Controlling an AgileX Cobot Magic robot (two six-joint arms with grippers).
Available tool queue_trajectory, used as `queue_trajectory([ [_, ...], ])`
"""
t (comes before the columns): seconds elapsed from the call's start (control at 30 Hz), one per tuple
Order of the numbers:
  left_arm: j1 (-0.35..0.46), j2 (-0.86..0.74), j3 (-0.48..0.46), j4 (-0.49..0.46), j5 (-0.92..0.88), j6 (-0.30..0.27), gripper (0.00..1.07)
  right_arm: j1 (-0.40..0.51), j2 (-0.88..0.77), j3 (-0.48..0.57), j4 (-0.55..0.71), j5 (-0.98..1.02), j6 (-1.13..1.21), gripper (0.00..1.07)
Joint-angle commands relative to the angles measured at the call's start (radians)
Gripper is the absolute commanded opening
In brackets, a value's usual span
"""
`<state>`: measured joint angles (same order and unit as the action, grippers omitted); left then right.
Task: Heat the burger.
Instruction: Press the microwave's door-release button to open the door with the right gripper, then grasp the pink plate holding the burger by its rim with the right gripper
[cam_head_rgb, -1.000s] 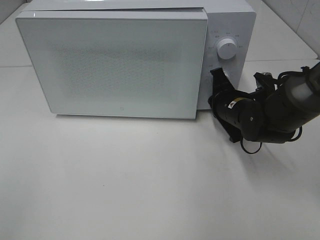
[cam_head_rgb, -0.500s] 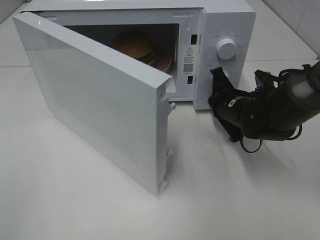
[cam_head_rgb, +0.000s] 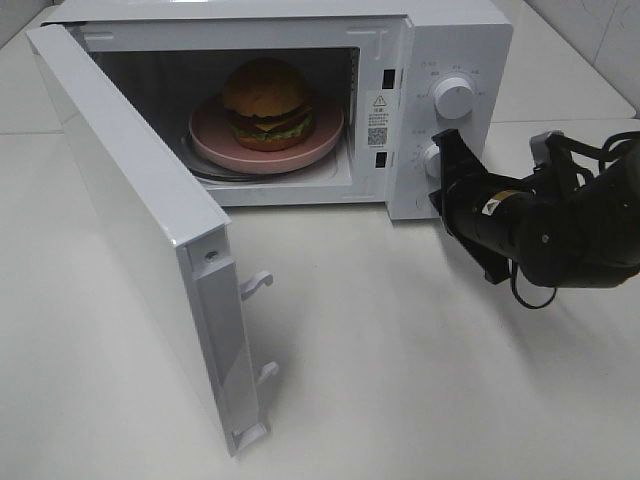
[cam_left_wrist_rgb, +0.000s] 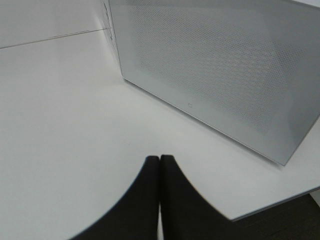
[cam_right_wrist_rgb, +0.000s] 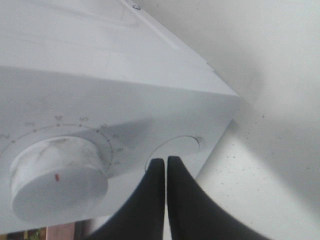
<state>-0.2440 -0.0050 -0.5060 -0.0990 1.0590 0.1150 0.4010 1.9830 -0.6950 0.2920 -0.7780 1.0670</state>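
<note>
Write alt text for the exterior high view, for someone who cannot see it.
A white microwave oven stands with its door wide open, showing a golden-bun burger on a round pink plate inside. From the right, the black right gripper, shut, points at the lower round control on its panel.

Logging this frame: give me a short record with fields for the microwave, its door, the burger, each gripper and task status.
microwave: on the table, cavity in view
door: swung wide open, hinged at the left of the exterior view
burger: on the pink plate, inside the cavity
right gripper: jaws shut, empty, tips by the round button on the microwave's front; contact unclear
left gripper: jaws shut, empty, above the table, facing the door's outer side
task status: burger loaded, door just opened
</note>
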Motion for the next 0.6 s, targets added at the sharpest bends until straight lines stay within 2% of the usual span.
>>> queue_trajectory([
  [0.03,0.004,-0.02,0.001,0.002,-0.017,-0.004,0.0,-0.001,-0.052,0.058,-0.015,-0.012,-0.069,0.02],
  [0.17,0.004,-0.02,0.001,0.002,-0.017,-0.004,0.0,-0.001,-0.092,0.106,-0.02,-0.012,-0.165,0.04],
  [0.3,0.004,-0.02,0.001,0.002,-0.017,-0.004,0.0,-0.001,-0.147,0.146,-0.08,-0.037,-0.432,0.07],
  [0.33,0.004,-0.02,0.001,0.002,-0.017,-0.004,0.0,-0.001,-0.147,0.146,-0.08,-0.037,-0.432,0.07],
  [0.4,0.004,-0.02,0.001,0.002,-0.017,-0.004,0.0,-0.001,-0.182,0.156,-0.122,-0.03,-0.608,0.07],
  [0.43,0.004,-0.02,0.001,0.002,-0.017,-0.004,0.0,-0.001,-0.182,0.156,-0.122,-0.03,-0.608,0.07],
  [0.5,0.004,-0.02,0.001,0.002,-0.017,-0.004,0.0,-0.001,-0.22,0.156,-0.215,0.027,-0.796,0.08],
  [0.6,0.004,-0.02,0.001,0.002,-0.017,-0.004,0.0,-0.001,-0.243,0.156,-0.272,0.095,-0.88,0.09],
])
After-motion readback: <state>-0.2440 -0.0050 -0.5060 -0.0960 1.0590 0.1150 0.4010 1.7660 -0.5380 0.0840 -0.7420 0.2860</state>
